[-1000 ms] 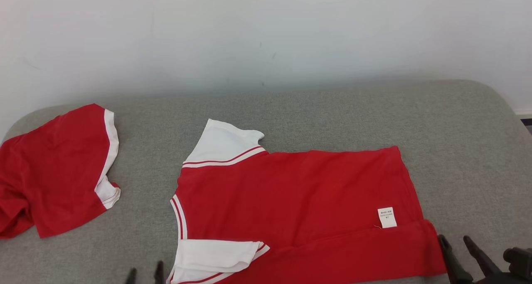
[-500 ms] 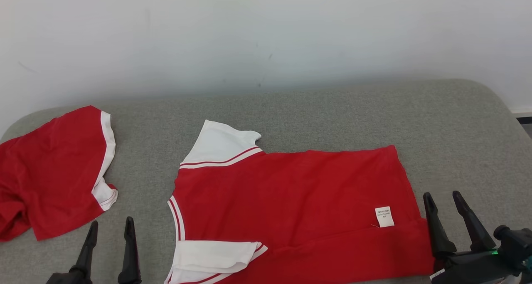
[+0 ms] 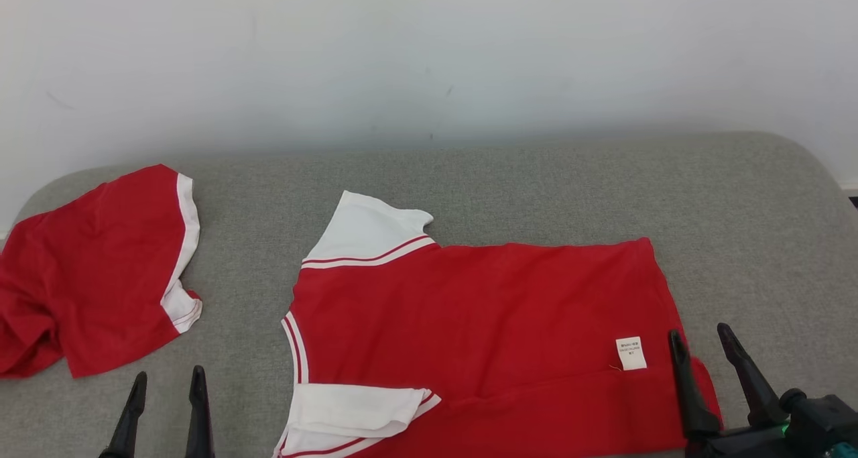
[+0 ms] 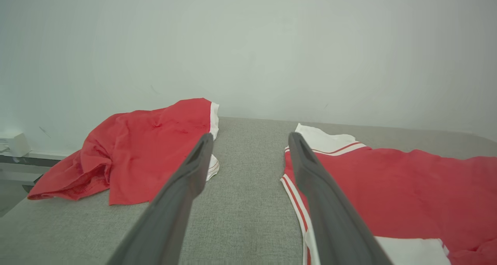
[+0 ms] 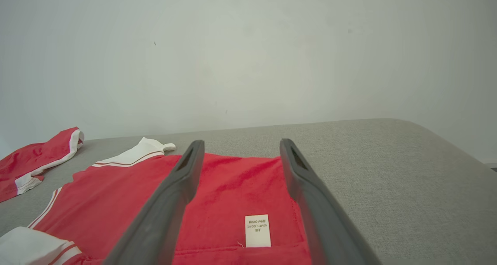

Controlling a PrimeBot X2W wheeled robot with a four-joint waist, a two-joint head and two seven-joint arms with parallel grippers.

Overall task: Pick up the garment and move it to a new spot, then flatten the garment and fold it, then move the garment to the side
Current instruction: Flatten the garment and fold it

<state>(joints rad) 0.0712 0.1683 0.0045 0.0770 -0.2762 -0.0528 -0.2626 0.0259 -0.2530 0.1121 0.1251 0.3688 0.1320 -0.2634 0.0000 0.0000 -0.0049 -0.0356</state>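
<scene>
The garment (image 3: 482,330) is a red shirt with white sleeves, spread flat on the grey cushion, its collar to the left and its hem to the right. A white label (image 3: 631,353) shows near the hem. My right gripper (image 3: 699,334) stands open at the hem's near corner, its left finger over the red cloth, nothing between its fingers. In the right wrist view the right gripper (image 5: 241,144) frames the garment (image 5: 229,183) and the label (image 5: 257,230). My left gripper (image 3: 167,376) is open over bare cushion, left of the collar. In the left wrist view the left gripper (image 4: 250,137) has the garment (image 4: 388,187) to its right.
A second red garment with white trim (image 3: 94,270) lies crumpled at the cushion's far left, also the second garment (image 4: 147,141) in the left wrist view. The grey cushion (image 3: 536,183) ends at a white wall behind. Its right end curves away past my right gripper.
Both grippers have risen from the bottom edge into the head view. The right one has come left onto the garment's hem corner. The head view has shifted slightly.
</scene>
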